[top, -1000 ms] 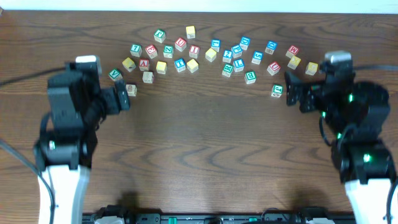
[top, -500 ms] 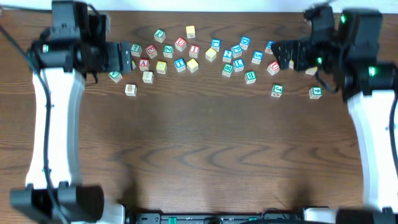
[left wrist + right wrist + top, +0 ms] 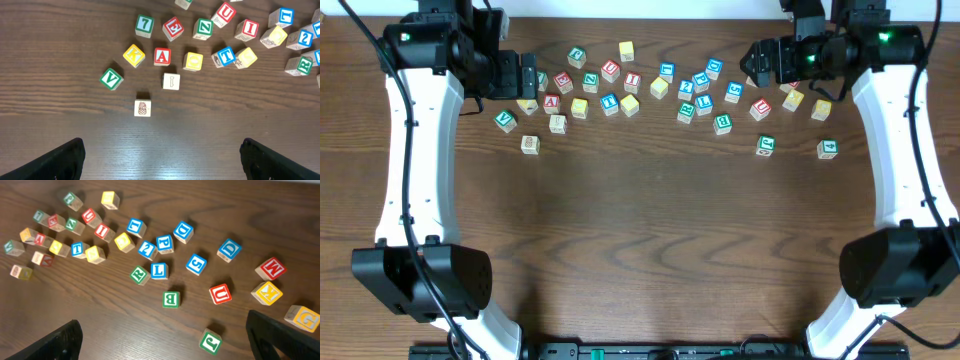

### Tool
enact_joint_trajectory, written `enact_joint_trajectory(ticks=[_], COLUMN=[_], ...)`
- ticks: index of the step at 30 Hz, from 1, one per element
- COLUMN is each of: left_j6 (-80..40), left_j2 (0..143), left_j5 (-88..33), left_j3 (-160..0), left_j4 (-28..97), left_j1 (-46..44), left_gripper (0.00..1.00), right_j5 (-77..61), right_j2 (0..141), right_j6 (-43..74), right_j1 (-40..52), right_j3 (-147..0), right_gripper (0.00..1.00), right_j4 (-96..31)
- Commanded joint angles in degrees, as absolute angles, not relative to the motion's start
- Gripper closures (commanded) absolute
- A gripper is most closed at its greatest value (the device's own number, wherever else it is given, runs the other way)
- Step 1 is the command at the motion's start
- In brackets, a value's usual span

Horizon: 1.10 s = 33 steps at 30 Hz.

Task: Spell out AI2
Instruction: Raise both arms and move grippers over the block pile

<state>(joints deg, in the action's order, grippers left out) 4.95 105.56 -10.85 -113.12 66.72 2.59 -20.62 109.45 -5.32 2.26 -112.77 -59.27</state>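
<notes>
Left wrist shows the left hand [image 3: 161, 159] open wide. Straight ahead of it, well apart, lies cube A [image 3: 162, 56]; red-lettered cube I [image 3: 250, 28] sits farther off, ahead-right.

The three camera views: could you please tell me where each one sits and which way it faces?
Overhead: fixed above the table, looking straight down; both arms, the left gripper and the right gripper show, by the blocks.
Left wrist: on the left arm, looking down at the cluster's left end; its dark fingers show at the bottom corners.
Right wrist: on the right arm, looking down at the cluster's right part; its dark fingers likewise.
Shared: the red I block appears in all three.
</notes>
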Motion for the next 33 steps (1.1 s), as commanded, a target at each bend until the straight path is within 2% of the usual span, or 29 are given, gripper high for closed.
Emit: enact_joint_trajectory(ticks=[1,9,12,21,29,33], left_j6=[5.3,5.3,5.4,5.3,5.3,0.8], left_j2=[105.7,105.7,105.8,107.2,107.4,108.0], left_j5=[-11.4,-11.3,-10.6,-5.7,-5.6,-5.8], left_j3=[-114.6,-114.6,-114.6,-114.6,-114.5,-113.4], left_j4=[65.5,63.8,63.3,61.3,59.4,56.0], left_j1=[2.8,2.8,2.8,2.8,2.7,2.0], left_gripper=[0.02,0.02,0.02,0.02,0.02,0.02], right_j5=[-21.2,-21.6,-20.8,-11.4,-10.6,-8.6], right_j2=[109.9,110.0,110.2,112.1,114.3,114.6], right_j6=[-6.3,-6.3,-5.5,7.8,10.9,10.9], right_j1=[2.1,2.5,3.0,4.3,5.8,6.5], right_j3=[-114.2,-114.2,-114.2,-114.2,-114.2,-114.2], right_gripper=[0.01,0.01,0.11,0.12,0.16,0.13], right_j4=[-59.5,-60.2,-60.0,-60.0,-60.9,-62.5])
